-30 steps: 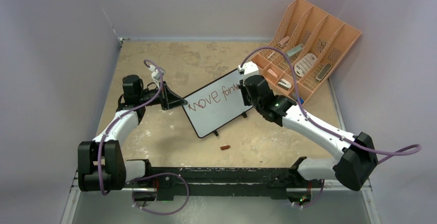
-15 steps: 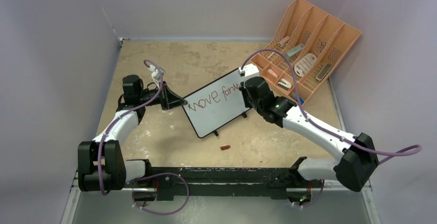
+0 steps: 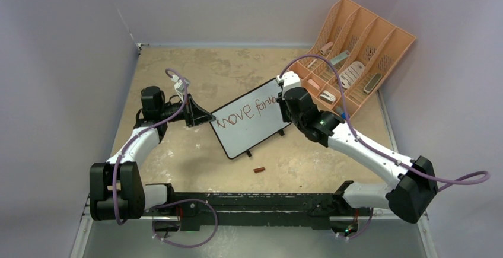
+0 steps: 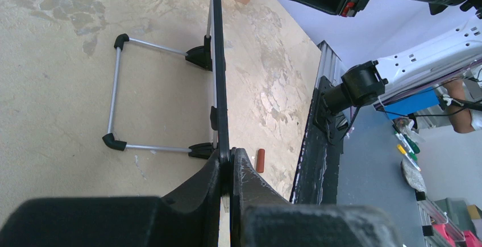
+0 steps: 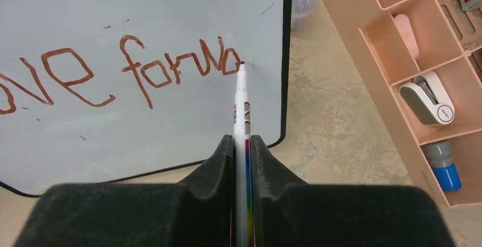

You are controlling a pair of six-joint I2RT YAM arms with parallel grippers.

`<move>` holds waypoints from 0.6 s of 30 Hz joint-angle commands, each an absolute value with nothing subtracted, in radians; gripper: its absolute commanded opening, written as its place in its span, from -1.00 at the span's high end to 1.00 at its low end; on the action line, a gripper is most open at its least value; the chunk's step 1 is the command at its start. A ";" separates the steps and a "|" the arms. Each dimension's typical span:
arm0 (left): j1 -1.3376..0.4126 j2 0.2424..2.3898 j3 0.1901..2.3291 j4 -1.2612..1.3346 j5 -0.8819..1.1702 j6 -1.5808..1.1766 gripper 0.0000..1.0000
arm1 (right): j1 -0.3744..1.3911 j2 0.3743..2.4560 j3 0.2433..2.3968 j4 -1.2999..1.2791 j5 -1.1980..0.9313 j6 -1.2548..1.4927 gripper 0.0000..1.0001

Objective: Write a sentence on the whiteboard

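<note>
The whiteboard (image 3: 246,121) stands tilted mid-table, black-framed, with brown writing "move forwa" on it (image 5: 142,76). My left gripper (image 3: 204,117) is shut on its left edge; the left wrist view shows the board's frame (image 4: 219,82) edge-on, pinched between the fingers (image 4: 229,164). My right gripper (image 3: 283,105) is shut on a white marker (image 5: 241,116), whose tip touches the board just right of the last letter, near the board's right edge. The right gripper's jaws grip the marker (image 5: 242,147) tightly on both sides.
A peach slotted desk organizer (image 3: 356,56) leans at the back right, holding a stapler (image 5: 425,96) and other small items. A brown marker cap (image 3: 259,169) lies on the table in front of the board. The board's wire stand (image 4: 116,96) rests behind it.
The right gripper with the marker has shifted slightly right along the board, and the right arm's elbow moved a little right. The left arm and board stay still.
</note>
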State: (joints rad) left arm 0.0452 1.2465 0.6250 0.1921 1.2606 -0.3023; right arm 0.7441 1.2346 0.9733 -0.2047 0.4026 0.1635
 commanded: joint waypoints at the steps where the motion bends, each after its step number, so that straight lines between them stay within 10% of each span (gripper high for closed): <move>1: 0.041 1.258 0.650 0.179 1.249 -0.252 1.00 | 0.736 1.231 1.026 -0.163 0.421 0.151 1.00; 18: 0.041 1.259 0.650 0.179 1.253 -0.252 1.00 | 0.729 1.270 1.046 -0.121 0.405 0.140 1.00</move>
State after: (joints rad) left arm 0.0452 1.2465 0.6250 0.1921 1.2610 -0.3023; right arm 0.7345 1.2644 0.9966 -0.1692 0.4007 0.1555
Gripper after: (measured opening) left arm 0.031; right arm 0.139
